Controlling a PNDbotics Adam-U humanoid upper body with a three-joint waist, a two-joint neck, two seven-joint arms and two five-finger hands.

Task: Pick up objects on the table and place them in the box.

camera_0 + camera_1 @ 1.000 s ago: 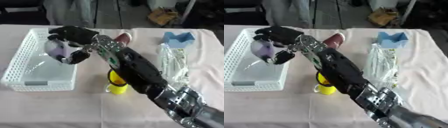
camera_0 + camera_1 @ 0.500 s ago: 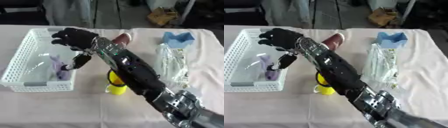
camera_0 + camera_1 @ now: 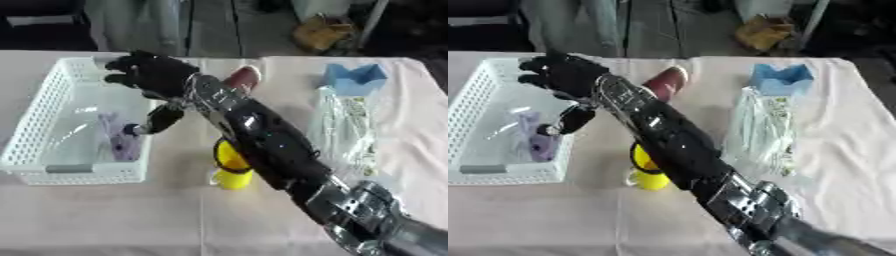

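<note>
The right hand (image 3: 149, 75) is held over the near-right part of the white basket (image 3: 44, 107), its fingers spread apart and gripping nothing. A purple object in clear wrapping (image 3: 118, 142) lies inside the basket, against its right wall. The release appears done, so the step in hand is judged to be the withdrawal: the hand is best lifted straight up before being swung right, so that the basket wall is not caught and the yellow cup (image 3: 229, 167) under the forearm is not tipped. On the counter (image 3: 105, 215) four things are counted outside the basket: one yellow cup, one dark red cylinder (image 3: 243, 79), one blue box-like piece (image 3: 354, 79) and one clear packet (image 3: 343, 130). The left hand is not seen.
</note>
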